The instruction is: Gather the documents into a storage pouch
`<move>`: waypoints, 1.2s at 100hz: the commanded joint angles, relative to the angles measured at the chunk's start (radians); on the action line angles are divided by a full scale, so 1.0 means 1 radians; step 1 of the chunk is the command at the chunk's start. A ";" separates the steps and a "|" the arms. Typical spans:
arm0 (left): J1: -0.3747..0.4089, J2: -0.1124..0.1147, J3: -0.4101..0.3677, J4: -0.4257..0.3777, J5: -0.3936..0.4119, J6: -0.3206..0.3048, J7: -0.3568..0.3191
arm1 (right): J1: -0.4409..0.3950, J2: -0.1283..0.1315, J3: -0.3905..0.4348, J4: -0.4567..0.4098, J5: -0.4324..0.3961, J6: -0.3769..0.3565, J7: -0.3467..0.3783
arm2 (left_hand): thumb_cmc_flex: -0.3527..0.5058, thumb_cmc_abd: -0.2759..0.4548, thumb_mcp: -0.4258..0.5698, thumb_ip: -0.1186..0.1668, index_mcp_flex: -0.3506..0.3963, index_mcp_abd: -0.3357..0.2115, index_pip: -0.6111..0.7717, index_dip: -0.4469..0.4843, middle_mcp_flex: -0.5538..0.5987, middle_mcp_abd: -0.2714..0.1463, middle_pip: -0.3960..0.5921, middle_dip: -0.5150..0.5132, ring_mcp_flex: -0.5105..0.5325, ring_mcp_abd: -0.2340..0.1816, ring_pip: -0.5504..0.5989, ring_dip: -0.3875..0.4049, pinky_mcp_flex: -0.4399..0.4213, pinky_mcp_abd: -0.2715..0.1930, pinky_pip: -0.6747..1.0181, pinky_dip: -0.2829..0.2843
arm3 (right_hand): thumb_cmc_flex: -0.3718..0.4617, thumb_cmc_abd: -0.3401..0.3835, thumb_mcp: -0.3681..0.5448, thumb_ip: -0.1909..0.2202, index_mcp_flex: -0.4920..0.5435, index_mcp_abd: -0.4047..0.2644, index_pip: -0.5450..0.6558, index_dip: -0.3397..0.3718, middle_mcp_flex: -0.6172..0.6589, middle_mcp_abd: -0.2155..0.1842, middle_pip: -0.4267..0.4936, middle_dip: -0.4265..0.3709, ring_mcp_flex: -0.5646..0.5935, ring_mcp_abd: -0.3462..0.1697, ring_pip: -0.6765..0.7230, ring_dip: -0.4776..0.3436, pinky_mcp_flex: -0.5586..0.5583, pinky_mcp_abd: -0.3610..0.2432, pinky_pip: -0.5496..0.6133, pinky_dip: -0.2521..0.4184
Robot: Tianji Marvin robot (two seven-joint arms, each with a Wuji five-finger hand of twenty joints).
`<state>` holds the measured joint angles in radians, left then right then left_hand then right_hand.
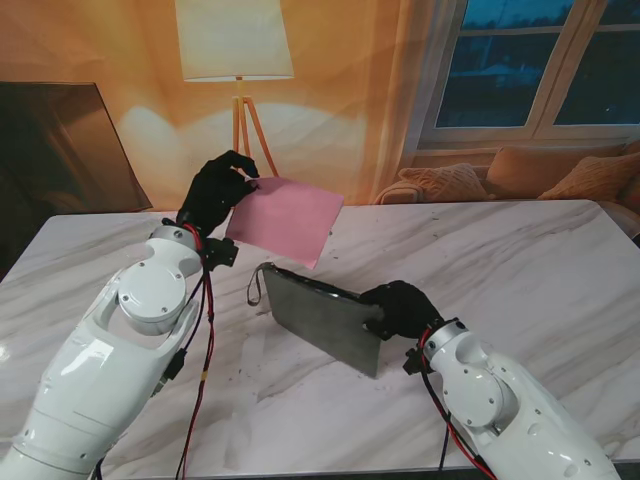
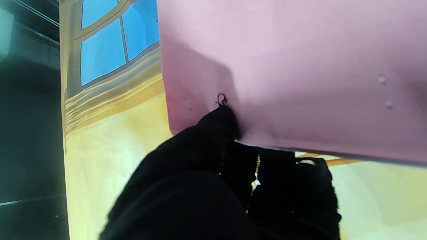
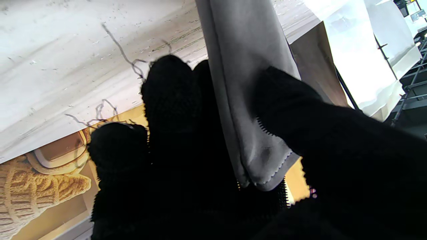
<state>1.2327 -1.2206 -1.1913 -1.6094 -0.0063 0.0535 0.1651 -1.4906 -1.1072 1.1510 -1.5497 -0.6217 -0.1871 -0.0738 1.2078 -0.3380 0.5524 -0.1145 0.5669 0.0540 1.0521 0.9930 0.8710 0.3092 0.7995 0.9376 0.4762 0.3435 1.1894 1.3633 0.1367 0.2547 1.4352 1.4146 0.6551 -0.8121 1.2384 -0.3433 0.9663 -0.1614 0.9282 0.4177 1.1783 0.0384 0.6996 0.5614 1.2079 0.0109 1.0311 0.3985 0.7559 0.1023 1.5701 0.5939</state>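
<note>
Marble table (image 1: 520, 250). Pink sheet (image 1: 285, 220) pinched by left hand (image 1: 215, 190), above grey pouch (image 1: 320, 315) clamped by right hand (image 1: 400, 308). Pouch stitching (image 3: 270, 173) visible only from right wrist.

Warm amber light fills the stand's view, strongest on the backdrop around the floor lamp (image 1: 235, 40), whose shade glows pale. The marble table (image 1: 520, 260) is evenly lit and sharp, with soft sheen near its left edge and faint shadows under the grey pouch (image 1: 322, 318) and the pink sheet (image 1: 285, 220). Both black gloves read as nearly featureless dark shapes. In the left wrist view the sheet (image 2: 300, 66) is smooth and slightly soft, with a dim shadow spreading around the left hand (image 2: 220, 186). In the right wrist view the right hand (image 3: 206, 160) is underexposed, while white panels at the corner blow out to glare.
</note>
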 commanded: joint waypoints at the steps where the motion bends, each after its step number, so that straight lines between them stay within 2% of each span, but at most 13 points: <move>1: 0.017 -0.012 0.015 0.006 -0.002 -0.008 -0.010 | -0.004 -0.002 0.001 -0.007 -0.007 0.007 0.015 | 0.064 0.131 -0.007 0.057 0.088 -0.027 0.095 0.063 0.095 -0.079 0.137 0.063 0.043 0.068 0.007 0.002 -0.007 -0.137 -0.015 0.024 | 0.076 0.054 0.033 0.055 0.084 -0.064 0.105 0.056 0.016 0.036 0.021 0.011 -0.021 -0.013 0.028 0.000 -0.005 0.002 0.047 0.018; 37: 0.017 -0.018 0.065 0.047 0.017 -0.055 0.007 | -0.001 -0.005 -0.003 -0.016 0.033 0.019 0.032 | 0.061 0.126 -0.008 0.053 0.088 -0.036 0.096 0.060 0.095 -0.087 0.129 0.070 0.042 0.057 0.002 0.001 -0.005 -0.144 -0.017 0.010 | 0.073 0.048 0.045 0.053 0.082 -0.049 0.114 0.046 0.019 0.048 0.031 0.013 -0.018 -0.005 0.038 0.012 -0.004 0.006 0.059 0.022; 55: 0.002 -0.024 0.077 0.064 -0.022 -0.060 0.004 | 0.002 -0.005 -0.007 -0.013 0.039 0.013 0.033 | 0.063 0.125 -0.008 0.050 0.088 -0.038 0.098 0.058 0.093 -0.090 0.125 0.073 0.037 0.053 0.000 0.002 -0.019 -0.148 -0.020 0.005 | 0.073 0.048 0.045 0.053 0.083 -0.052 0.114 0.043 0.018 0.048 0.031 0.012 -0.016 -0.007 0.038 0.013 -0.003 0.007 0.061 0.022; 84: -0.010 -0.026 0.089 0.079 -0.012 -0.080 0.009 | 0.002 -0.005 -0.008 -0.012 0.039 0.006 0.034 | 0.055 0.121 -0.004 0.047 0.091 -0.050 0.099 0.056 0.101 -0.100 0.119 0.079 0.045 0.045 -0.001 -0.001 -0.005 -0.152 -0.017 -0.003 | 0.074 0.048 0.043 0.054 0.084 -0.054 0.116 0.043 0.018 0.048 0.032 0.011 -0.016 -0.007 0.037 0.015 -0.003 0.007 0.062 0.022; 120: 0.009 -0.014 0.091 0.062 -0.032 -0.088 -0.043 | 0.005 -0.006 -0.008 -0.011 0.039 0.014 0.030 | 0.051 0.117 0.004 0.049 0.094 -0.045 0.099 0.054 0.105 -0.095 0.118 0.082 0.047 0.049 0.002 0.000 -0.012 -0.149 -0.016 -0.004 | 0.069 0.051 0.041 0.053 0.079 -0.053 0.114 0.040 0.017 0.046 0.031 0.009 -0.016 -0.008 0.036 0.017 -0.003 0.007 0.062 0.021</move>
<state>1.2309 -1.2376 -1.1006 -1.5346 -0.0316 -0.0298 0.1508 -1.4852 -1.1097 1.1431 -1.5581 -0.5821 -0.1818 -0.0563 1.2078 -0.3290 0.5463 -0.1144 0.5781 0.0293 1.0520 0.9956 0.8712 0.3073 0.8001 0.9614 0.4772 0.3407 1.1806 1.3633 0.1389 0.2542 1.4352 1.4140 0.6553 -0.8121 1.2384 -0.3428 0.9665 -0.1538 0.9281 0.4178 1.1785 0.0453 0.7104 0.5622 1.2079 0.0197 1.0438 0.4015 0.7550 0.1105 1.5819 0.6016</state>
